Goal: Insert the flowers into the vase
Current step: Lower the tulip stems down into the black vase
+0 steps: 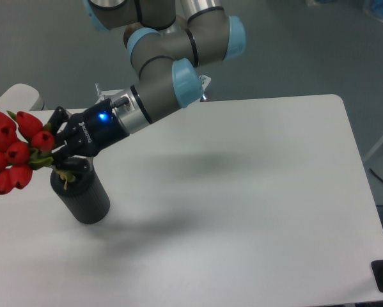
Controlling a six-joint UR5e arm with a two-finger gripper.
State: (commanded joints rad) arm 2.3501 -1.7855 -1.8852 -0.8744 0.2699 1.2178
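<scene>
Gripper (58,155) at left of frame pinching flowers (12,150) by stems, ends already inside vase (81,193) mouth; buds lean left, so straighten bunch upright, push lower before letting go

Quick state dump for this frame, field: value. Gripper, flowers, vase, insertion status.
gripper: shut on flowers, just above the vase mouth
flowers: red tulip bunch, tilted, buds leaning out to image left of the vase
vase: dark cylinder, upright on white table, near its left edge
insertion: stem ends at the vase opening; depth inside cannot be seen
arm: reaches in from the top of the image, blue light lit on the wrist
</scene>
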